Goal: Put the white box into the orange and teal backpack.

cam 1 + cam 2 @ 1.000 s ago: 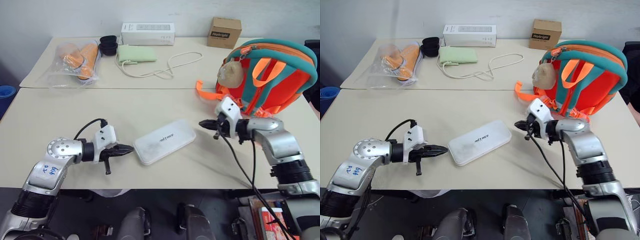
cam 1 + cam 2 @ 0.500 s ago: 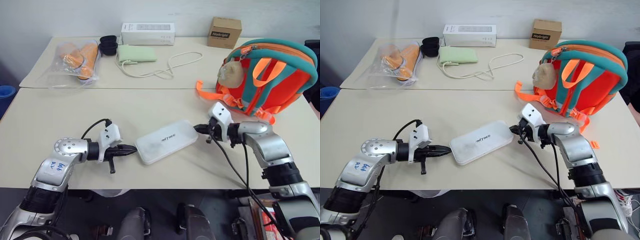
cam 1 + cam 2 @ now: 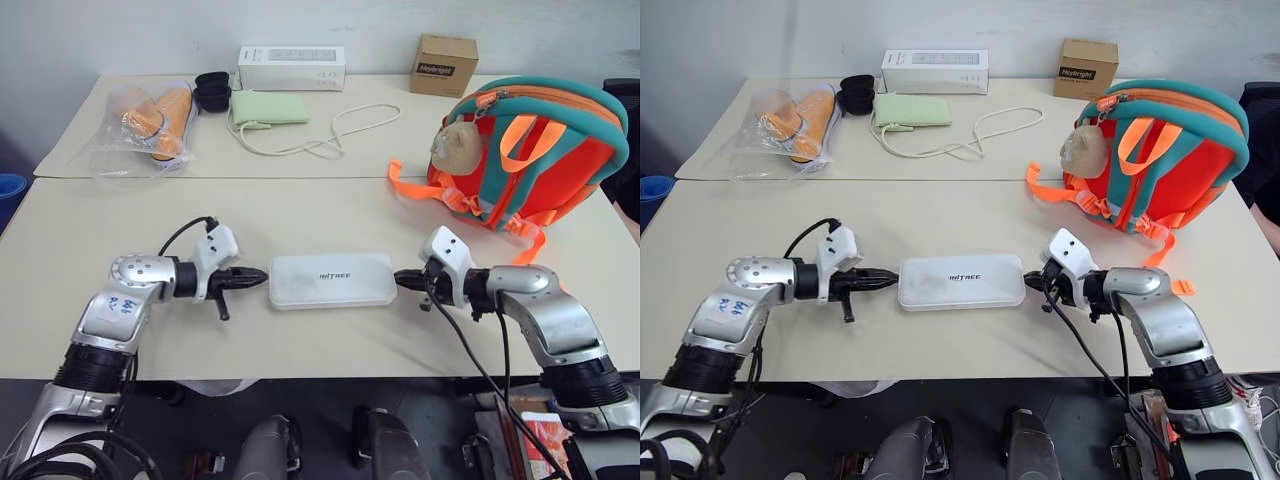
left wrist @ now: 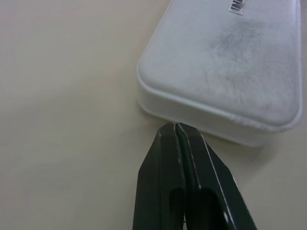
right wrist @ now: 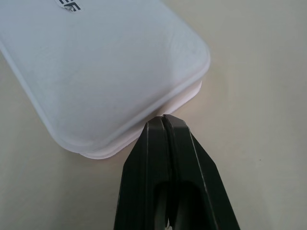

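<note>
The white box (image 3: pixel 331 280) lies flat on the near table, its long side running left to right, small dark lettering on top. My left gripper (image 3: pixel 262 277) is shut, its tips against the box's left end (image 4: pixel 192 115). At the opposite end my right gripper (image 3: pixel 399 279) is shut too, tips pressed to the box's right end (image 5: pixel 144 120). The orange and teal backpack (image 3: pixel 545 150) stands upright at the right, behind my right arm, with a beige plush charm (image 3: pixel 458 147) hanging on its front.
On the far table sit a long white carton (image 3: pixel 292 67), a brown cardboard box (image 3: pixel 444 65), a green pouch with a cord (image 3: pixel 270 107), black cups (image 3: pixel 212 90) and a clear bag with orange items (image 3: pixel 150 115). A seam divides the two tables.
Both shut grippers closed in on the box's ends, the left moving forward, the right drawing back and down. The box turned from a diagonal lie to straight across, pinched between them.
</note>
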Tool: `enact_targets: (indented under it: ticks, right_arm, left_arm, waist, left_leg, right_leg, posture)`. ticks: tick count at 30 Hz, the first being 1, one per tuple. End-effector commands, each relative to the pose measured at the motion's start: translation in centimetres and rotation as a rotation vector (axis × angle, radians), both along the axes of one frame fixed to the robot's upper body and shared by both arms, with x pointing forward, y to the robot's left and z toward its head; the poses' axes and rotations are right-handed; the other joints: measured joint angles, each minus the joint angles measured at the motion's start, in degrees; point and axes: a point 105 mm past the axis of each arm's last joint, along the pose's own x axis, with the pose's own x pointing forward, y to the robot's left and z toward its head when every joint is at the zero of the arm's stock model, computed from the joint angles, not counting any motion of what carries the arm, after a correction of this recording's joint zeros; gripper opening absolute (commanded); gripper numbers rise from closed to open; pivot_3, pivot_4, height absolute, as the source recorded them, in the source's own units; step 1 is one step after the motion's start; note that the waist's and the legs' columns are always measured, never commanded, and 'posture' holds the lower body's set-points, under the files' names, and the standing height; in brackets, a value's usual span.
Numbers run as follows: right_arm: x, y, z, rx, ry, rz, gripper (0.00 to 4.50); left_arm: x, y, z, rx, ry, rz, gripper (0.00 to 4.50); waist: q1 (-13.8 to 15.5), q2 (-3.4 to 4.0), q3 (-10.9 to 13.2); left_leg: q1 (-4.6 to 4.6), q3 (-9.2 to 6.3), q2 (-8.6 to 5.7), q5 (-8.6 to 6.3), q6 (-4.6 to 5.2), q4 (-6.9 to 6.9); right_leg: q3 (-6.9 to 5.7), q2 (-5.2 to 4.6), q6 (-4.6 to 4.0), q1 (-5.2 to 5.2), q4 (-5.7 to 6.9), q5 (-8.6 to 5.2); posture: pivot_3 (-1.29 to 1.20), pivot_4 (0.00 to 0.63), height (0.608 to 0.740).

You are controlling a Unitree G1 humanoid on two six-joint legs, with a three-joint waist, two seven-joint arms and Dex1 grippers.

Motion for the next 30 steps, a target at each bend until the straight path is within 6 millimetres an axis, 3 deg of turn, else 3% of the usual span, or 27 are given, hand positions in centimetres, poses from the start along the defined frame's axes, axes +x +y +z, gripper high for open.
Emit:
enact_targets:
  ticks: [1, 8, 14, 22, 30]
  right_arm:
    - [0.2, -0.5, 1.2, 0.008, -0.058, -0.011, 0.00]
    - [0.3, -0.8, 1.0, 0.004, -0.058, -0.014, 0.00]
    - [0.3, -0.8, 0.8, -0.006, -0.062, -0.012, 0.00]
    - [0.5, -0.5, 1.0, -0.002, -0.078, -0.009, 0.00]
    - [0.6, -0.1, 1.0, 0.002, -0.081, -0.003, 0.00]
  left_arm:
    - [-0.2, 1.6, 1.5, -0.128, 0.148, 0.064, 0.66]
    - [-1.3, 1.4, 2.9, -0.419, 0.587, 0.158, 2.75]
    - [-1.1, 0.4, 1.6, -0.505, 0.818, 0.262, 4.49]
    - [-1.0, -1.4, -0.8, -0.408, 0.925, 0.309, 4.49]
    - [0.5, -5.4, -0.6, -0.432, 0.936, 0.239, 4.49]
  waist:
    - [0.0, 0.00, 0.0]
    - [0.1, -0.01, 0.0]
    - [0.0, -0.01, 0.0]
    - [0.3, -0.02, 0.0]
    - [1.0, -0.05, 0.0]
  left_leg:
    - [-0.01, -0.01, 0.00, 0.00, 0.00, 0.02]
    - [-0.06, -0.04, 0.00, 0.00, 0.03, 0.24]
    - [-0.06, -0.06, -0.03, -0.01, 0.05, 0.45]
    - [-0.01, -0.06, -0.05, -0.03, 0.00, 0.48]
    - [0.01, -0.11, -0.13, -0.03, 0.02, 0.55]
  right_leg:
    - [-0.01, 0.01, 0.00, 0.00, 0.01, 0.00]
    - [0.00, 0.05, 0.04, 0.02, 0.11, -0.02]
    - [0.11, 0.04, 0.12, 0.02, 0.36, -0.07]
    - [0.18, 0.02, 0.10, 0.04, 0.41, -0.09]
    - [0.47, -0.06, 0.10, 0.09, 0.47, -0.08]
  posture:
    - [0.00, 0.150, 0.740]
    - [0.00, 0.150, 0.740]
    - [0.00, 0.150, 0.740]
    - [0.00, 0.150, 0.740]
    - [0.00, 0.150, 0.740]
